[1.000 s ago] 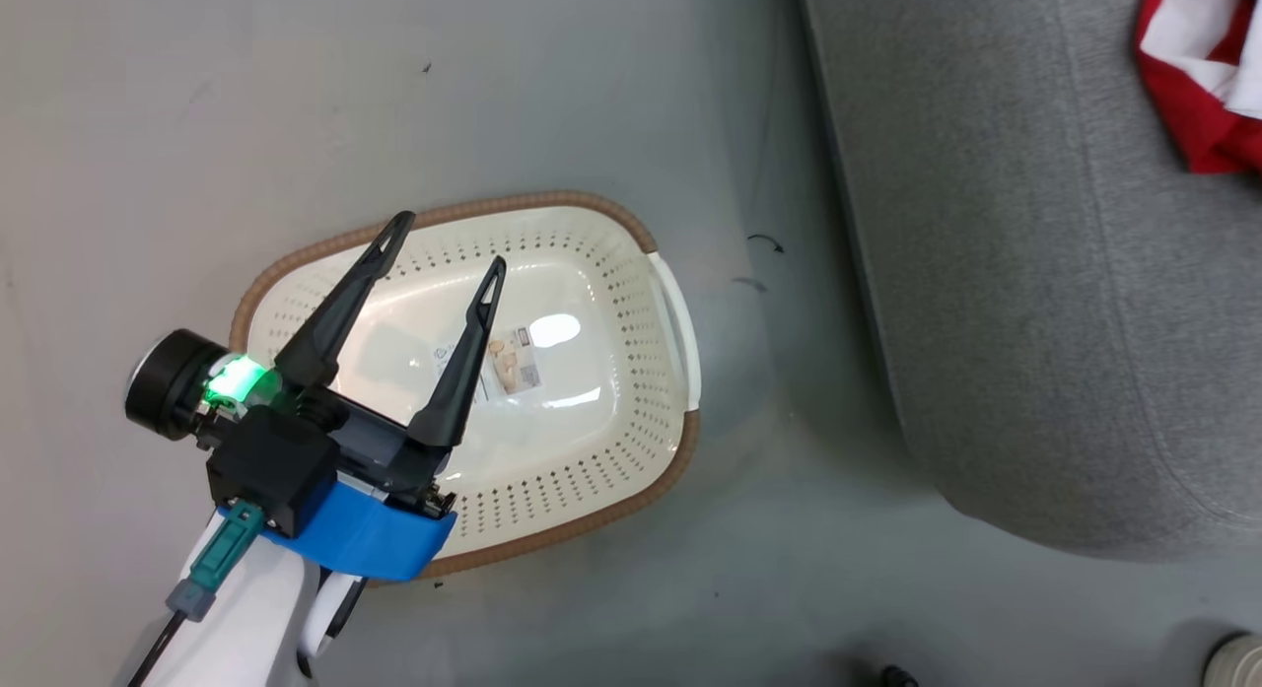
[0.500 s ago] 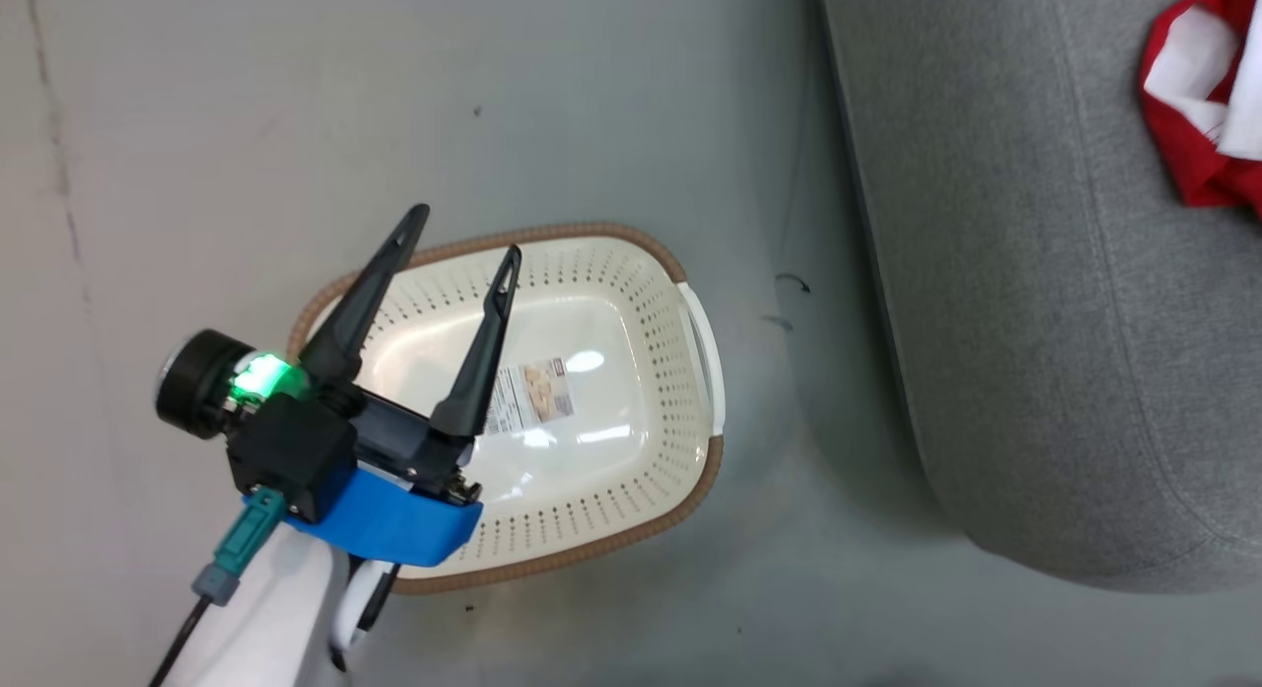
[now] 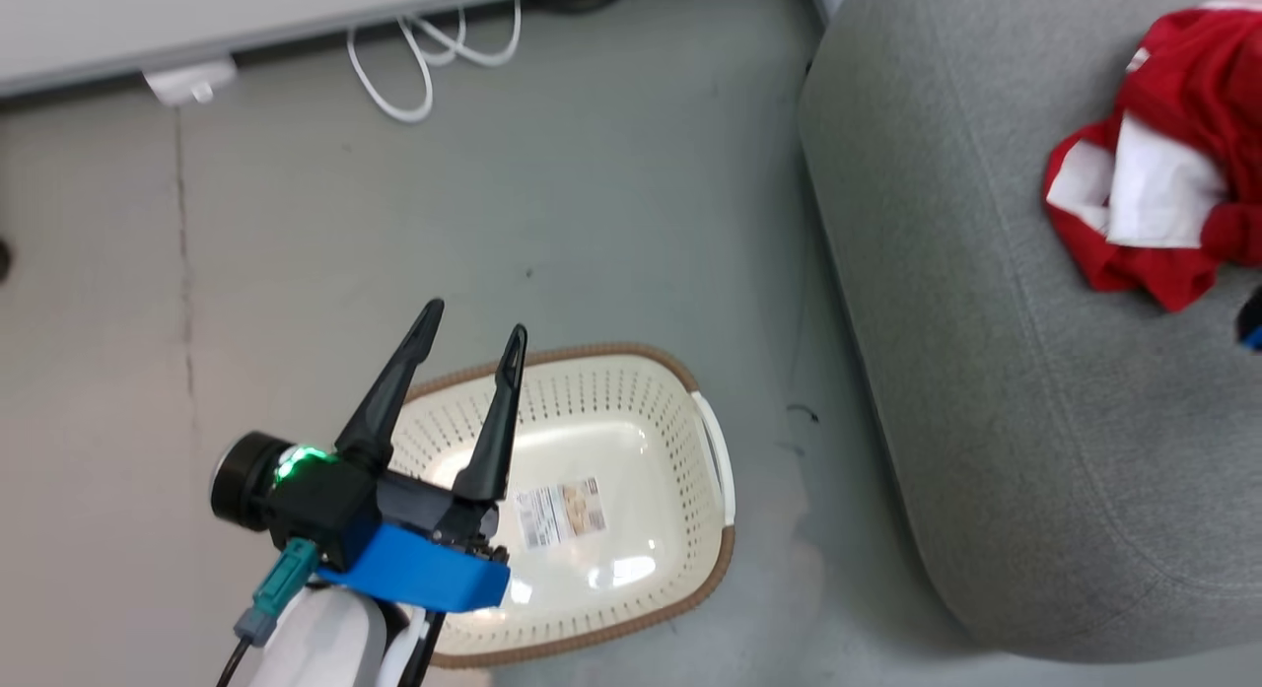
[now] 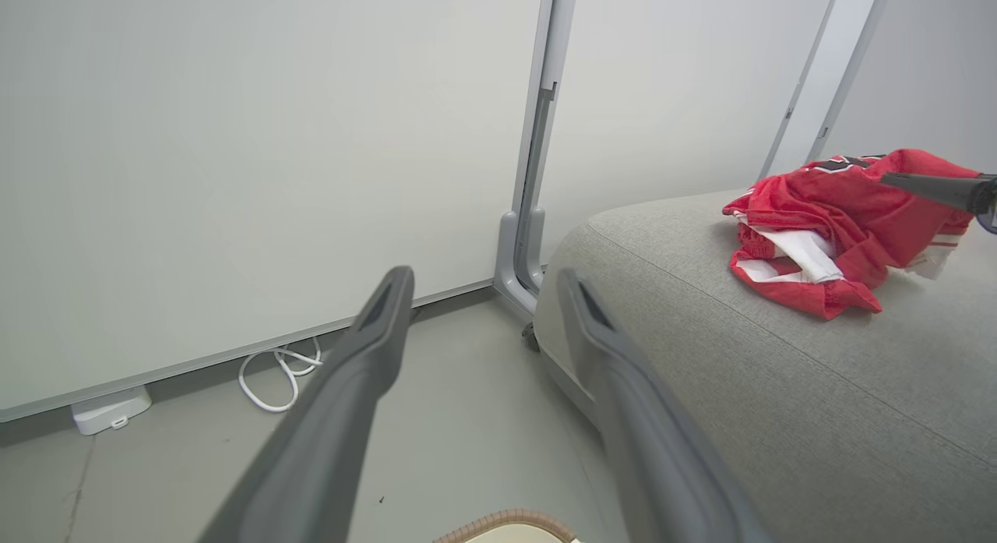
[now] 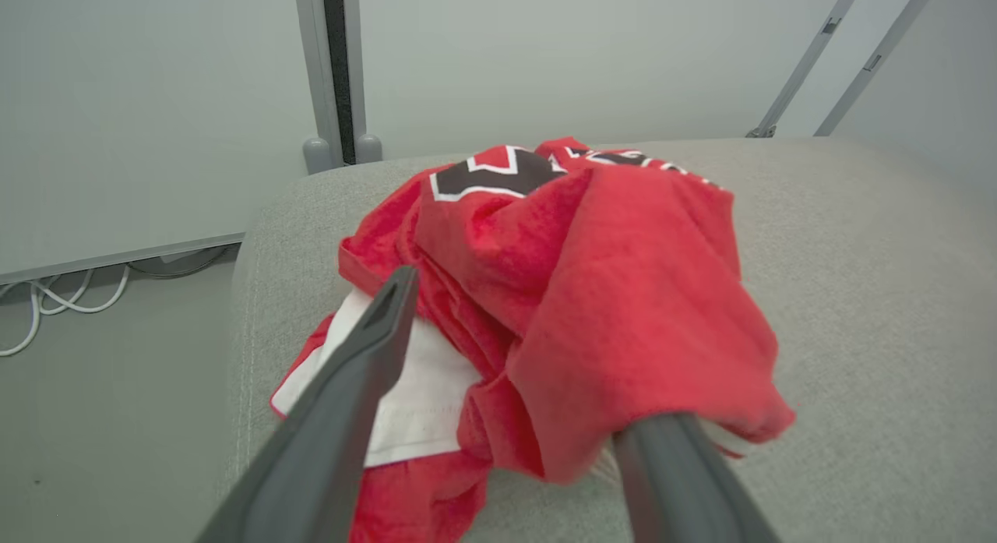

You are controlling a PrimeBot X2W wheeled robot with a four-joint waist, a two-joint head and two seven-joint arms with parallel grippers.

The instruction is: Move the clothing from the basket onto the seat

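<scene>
The basket (image 3: pixel 680 441) stands upright on the floor at the near left, an oval of cream-white plastic with perforated sides, a brown woven-look rim and a white handle on its right end; a paper label (image 3: pixel 560 511) lies on its glossy base. To its right, a little apart, is the seat (image 3: pixel 986 372), a large grey upholstered sofa with rounded edges. The clothing (image 3: pixel 1163 204) lies crumpled in a heap on the seat's top at the far right, bright red with white panels and a black-and-white mark.
</scene>
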